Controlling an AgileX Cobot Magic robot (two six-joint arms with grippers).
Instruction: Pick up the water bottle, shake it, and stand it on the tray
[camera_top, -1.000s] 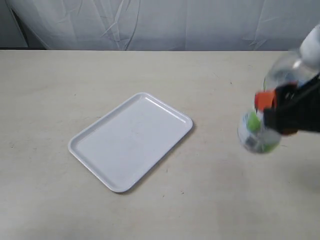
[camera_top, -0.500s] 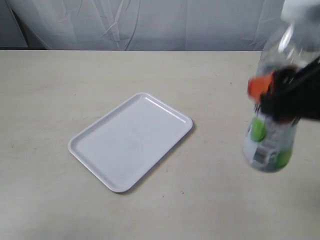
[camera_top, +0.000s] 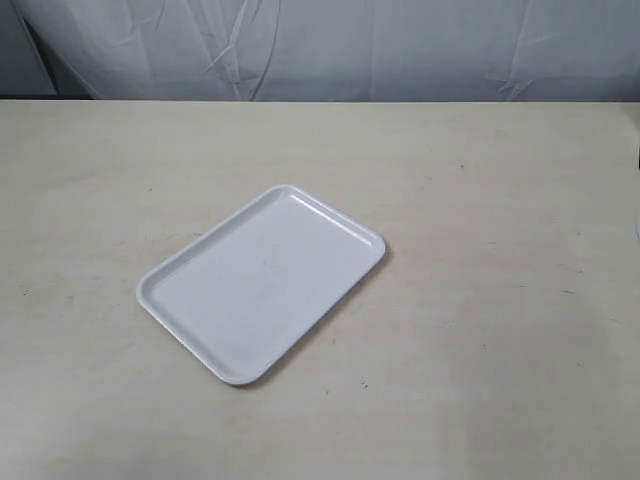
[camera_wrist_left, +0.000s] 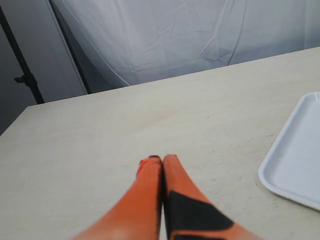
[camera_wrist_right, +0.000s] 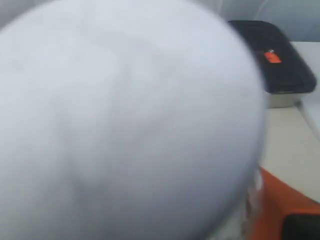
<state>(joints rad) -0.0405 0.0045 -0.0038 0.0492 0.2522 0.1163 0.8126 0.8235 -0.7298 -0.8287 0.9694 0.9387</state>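
The white tray (camera_top: 262, 282) lies flat and bare on the beige table, left of centre in the exterior view; one corner of the tray (camera_wrist_left: 295, 160) also shows in the left wrist view. The water bottle and both arms are outside the exterior view. A blurred white cap of the water bottle (camera_wrist_right: 125, 125) fills most of the right wrist view, very close to the camera. Beside it shows one orange finger (camera_wrist_right: 282, 200) of my right gripper, which is shut on the bottle. My left gripper (camera_wrist_left: 161, 159) hovers over the table beside the tray, shut and holding nothing.
A white cloth backdrop (camera_top: 320, 45) hangs behind the table's far edge. A black stand pole (camera_wrist_left: 22, 80) rises beyond the table in the left wrist view. A black case (camera_wrist_right: 272, 55) with an orange tag sits past the bottle in the right wrist view.
The right gripper with the bottle swung upward at the right edge of the exterior view and has left that view. The tray has not moved.
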